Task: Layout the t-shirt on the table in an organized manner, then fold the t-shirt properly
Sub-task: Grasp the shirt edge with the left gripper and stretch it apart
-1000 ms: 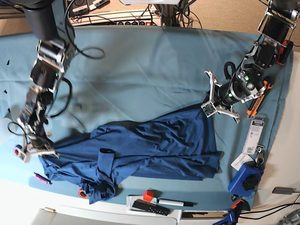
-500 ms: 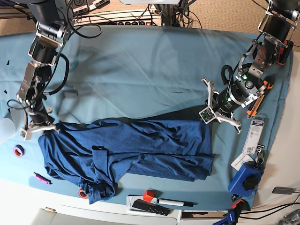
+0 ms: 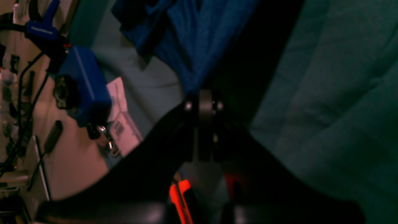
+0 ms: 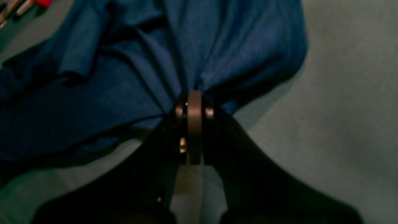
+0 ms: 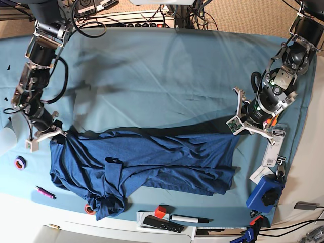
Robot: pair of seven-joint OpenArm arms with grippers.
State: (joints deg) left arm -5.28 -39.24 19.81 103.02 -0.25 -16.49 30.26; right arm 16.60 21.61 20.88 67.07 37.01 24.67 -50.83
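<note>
The dark navy t-shirt (image 5: 152, 162) lies wrinkled across the near half of the teal-draped table (image 5: 162, 71), its upper edge stretched between both grippers. My right gripper (image 5: 54, 134), on the base view's left, is shut on the shirt's upper left corner. In the right wrist view, the fabric (image 4: 124, 71) fans out from the closed fingertips (image 4: 194, 95). My left gripper (image 5: 236, 132), on the base view's right, is shut on the upper right corner. Blue cloth (image 3: 192, 40) bunches at its tips (image 3: 202, 97). A sleeve hangs crumpled at the shirt's lower left.
Along the near edge lie a purple tape roll (image 5: 20, 163), a pink marker (image 5: 44, 192), a red block (image 5: 160, 211), a black remote (image 5: 162, 223) and a pen (image 5: 190, 219). A blue box (image 5: 265, 192) and a packaged item (image 5: 275, 147) sit at the right edge.
Both grippers kept hold of the shirt and drew apart. The right gripper moved toward the back and the left shifted toward the base view's right, so the top edge now runs straighter and wider.
</note>
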